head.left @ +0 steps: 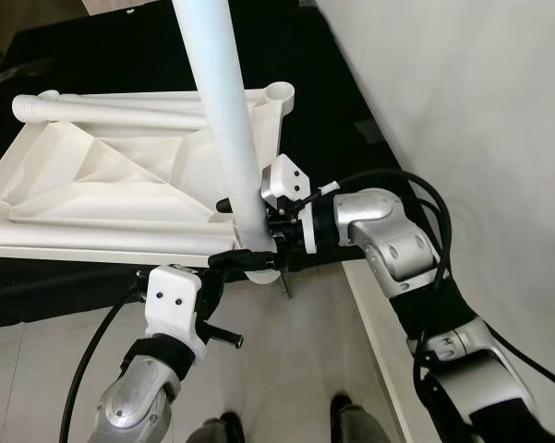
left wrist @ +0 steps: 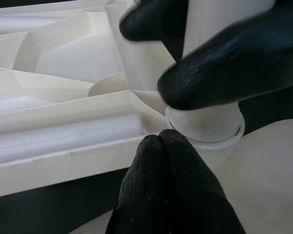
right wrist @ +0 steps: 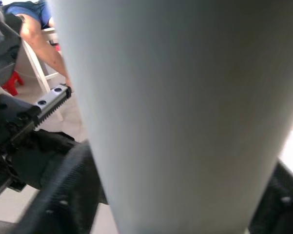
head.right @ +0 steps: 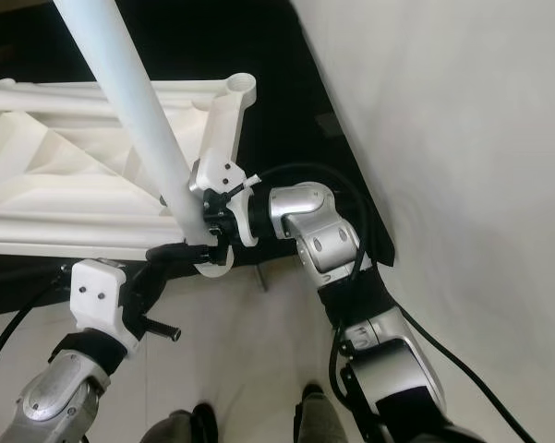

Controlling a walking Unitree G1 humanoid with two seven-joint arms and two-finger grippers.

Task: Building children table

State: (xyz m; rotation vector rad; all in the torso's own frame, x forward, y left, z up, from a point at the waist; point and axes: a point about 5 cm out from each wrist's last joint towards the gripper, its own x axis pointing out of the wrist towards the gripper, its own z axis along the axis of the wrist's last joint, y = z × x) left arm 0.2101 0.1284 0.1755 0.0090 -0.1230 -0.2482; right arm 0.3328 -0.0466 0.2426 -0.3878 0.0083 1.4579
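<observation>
A white plastic table top (head.left: pixel 92 175) lies upside down on a black mat. At its near right corner a white table leg (head.left: pixel 223 111) stands upright in the socket. My right gripper (head.left: pixel 259 217) is shut on the leg low down, and its fingers (left wrist: pixel 234 63) wrap the leg just above the leg's base (left wrist: pixel 205 122). My left gripper (head.left: pixel 245 259) is shut with nothing in it, its tips (left wrist: pixel 161 146) touching the socket's rim below the leg. In the right wrist view the leg (right wrist: pixel 175 112) looms very close. Two more legs (head.left: pixel 111 111) lie along the table's edges.
An open socket (head.left: pixel 279 92) shows at the far right corner. A white wall (head.left: pixel 471 111) rises on the right beside the black mat (head.left: pixel 323 120). My feet (head.left: pixel 342 411) stand on a pale tiled floor (head.left: pixel 286 360). A person (right wrist: pixel 34 24) sits on a white chair in the background.
</observation>
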